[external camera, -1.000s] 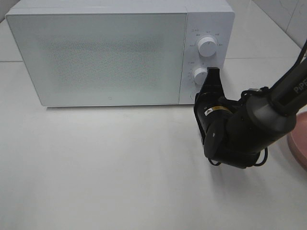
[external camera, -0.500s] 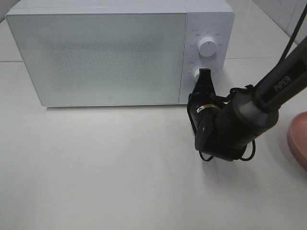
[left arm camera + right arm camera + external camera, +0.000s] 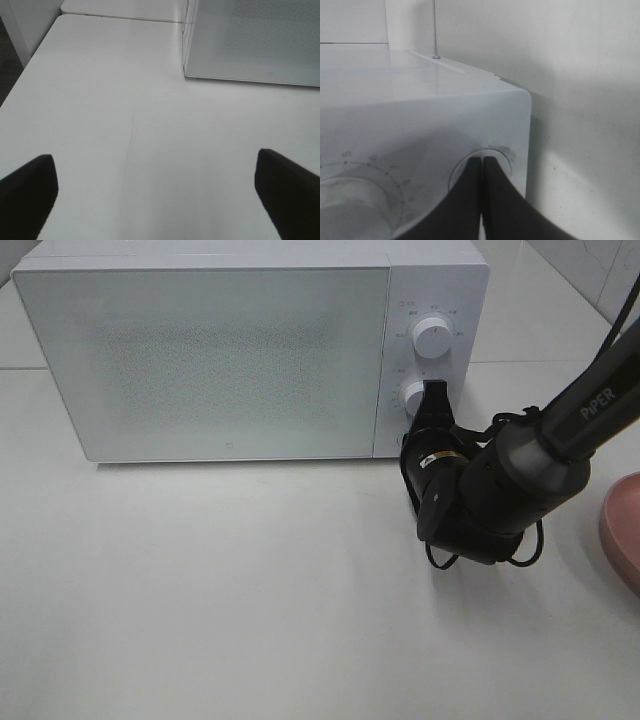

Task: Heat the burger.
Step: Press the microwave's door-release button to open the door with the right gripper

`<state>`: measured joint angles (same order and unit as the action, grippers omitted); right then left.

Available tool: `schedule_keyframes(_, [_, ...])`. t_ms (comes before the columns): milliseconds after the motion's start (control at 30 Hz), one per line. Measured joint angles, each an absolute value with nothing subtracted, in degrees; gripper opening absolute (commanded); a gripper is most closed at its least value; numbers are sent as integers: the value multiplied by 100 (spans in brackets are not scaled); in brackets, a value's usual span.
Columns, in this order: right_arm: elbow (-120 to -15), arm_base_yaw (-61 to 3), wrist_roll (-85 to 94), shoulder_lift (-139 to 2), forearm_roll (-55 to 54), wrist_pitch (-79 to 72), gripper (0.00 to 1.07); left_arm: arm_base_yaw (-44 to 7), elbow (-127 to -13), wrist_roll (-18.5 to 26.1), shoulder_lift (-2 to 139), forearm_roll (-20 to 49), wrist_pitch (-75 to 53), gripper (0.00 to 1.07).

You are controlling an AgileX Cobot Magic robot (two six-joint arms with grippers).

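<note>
The burger is out of view. The white microwave stands at the back of the table with its door closed. My right gripper is shut and empty, pointing at the control panel beside the lower knob. In the right wrist view the right gripper has its closed tips against a round button near the microwave's corner, with a knob beside it. My left gripper is open and empty over bare table, with the microwave ahead of it.
The upper knob sits above the lower one. A pink round plate lies at the right edge of the table, partly cut off. The white table stretches in front of the microwave.
My right arm swung left toward the control panel, then eased slightly back right. The gripper stayed shut. The microwave door stayed closed.
</note>
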<state>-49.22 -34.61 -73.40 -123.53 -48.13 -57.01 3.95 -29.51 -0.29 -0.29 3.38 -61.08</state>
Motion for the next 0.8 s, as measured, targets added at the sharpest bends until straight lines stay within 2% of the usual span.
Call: schedule_keyframes(800, [-5094,-3449,-7460,-12582,-4624,-5879,0,395,-2951,-29,-29,332,-6108,100])
